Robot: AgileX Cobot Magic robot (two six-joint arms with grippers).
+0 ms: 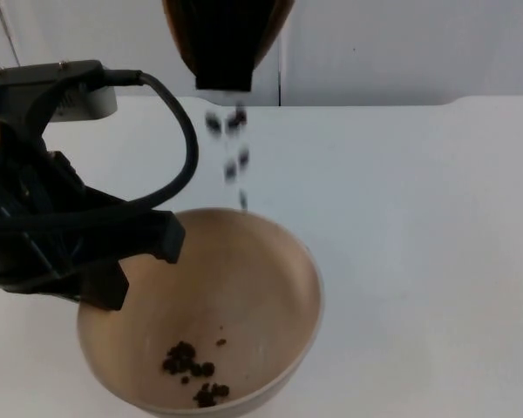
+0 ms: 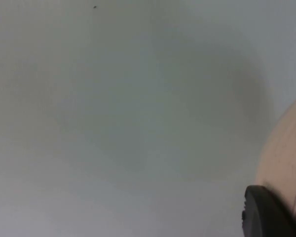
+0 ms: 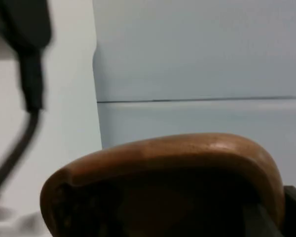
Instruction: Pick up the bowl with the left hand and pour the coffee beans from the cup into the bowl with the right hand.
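— Pouring under way? Brown cup (image 1: 227,39) tipped at twelve o'clock by right gripper (image 3: 286,212), clamped on; coffee beans (image 1: 231,139) falling.
— Yes. Left gripper (image 1: 113,270) pinching tan bowl (image 1: 270,287) rim at nine o'clock. Next: tipping further, bowl steady.

Bowl (image 1: 270,287): I see pale wood-like stuff, matt and smooth inside.
Cup (image 3: 163,168): brown wood by the look, polished to a soft sheen.
Coffee beans (image 1: 192,361): dark, dull.
Table (image 1: 418,218): white, smooth, matt.
Left gripper (image 1: 131,261): matt black plastic, I'd say.
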